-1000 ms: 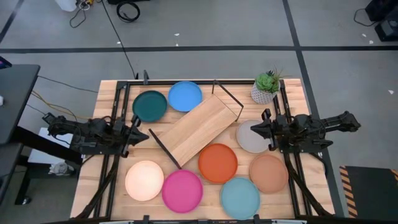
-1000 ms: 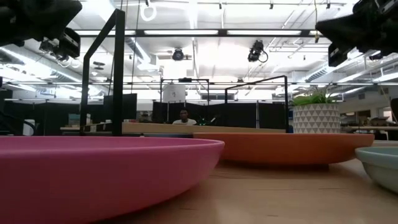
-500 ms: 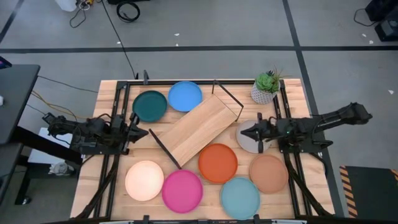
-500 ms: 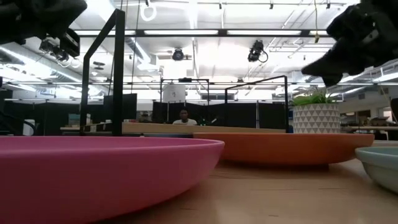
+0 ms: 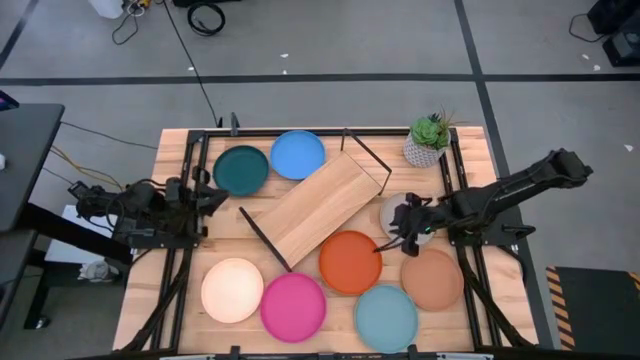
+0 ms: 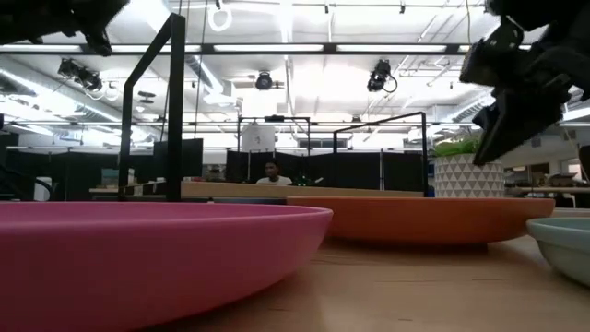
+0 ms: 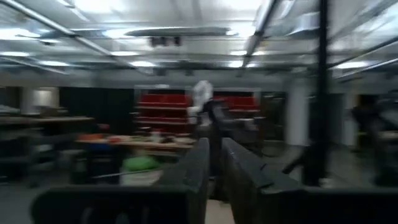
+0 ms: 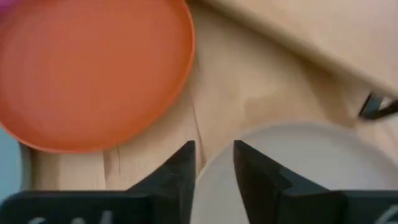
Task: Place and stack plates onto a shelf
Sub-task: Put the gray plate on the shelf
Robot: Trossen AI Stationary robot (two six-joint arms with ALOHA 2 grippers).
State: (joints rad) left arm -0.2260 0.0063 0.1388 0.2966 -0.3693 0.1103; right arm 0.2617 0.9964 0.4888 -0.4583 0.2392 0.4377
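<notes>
Several round plates lie flat on the table: dark teal [image 5: 241, 170], blue [image 5: 298, 154], orange [image 5: 350, 262], tan [image 5: 432, 278], light blue [image 5: 386, 317], magenta [image 5: 294, 306], cream [image 5: 232, 290] and grey [image 5: 408, 208]. The wooden shelf [image 5: 315, 208] stands slantwise in the middle. My right gripper [image 5: 392, 237] is open and tipped down. It hangs over the grey plate's rim [image 8: 208, 168] on the side toward the orange plate [image 8: 93, 68], one finger on either side of the rim. My left gripper [image 5: 222, 197] hangs near the dark teal plate, its fingers [image 7: 205, 162] a little apart, holding nothing.
A small potted plant [image 5: 428, 140] stands at the table's far right corner, just behind the grey plate. The shelf's black frame ends [image 5: 262, 240] stick up at both of its short sides. The near half of the table is crowded with plates.
My right gripper has moved toward the table's left and near edge and tipped downward, coming down over the grey plate's edge beside the orange plate. My left gripper has drawn back toward the table's left and far edge and risen.
</notes>
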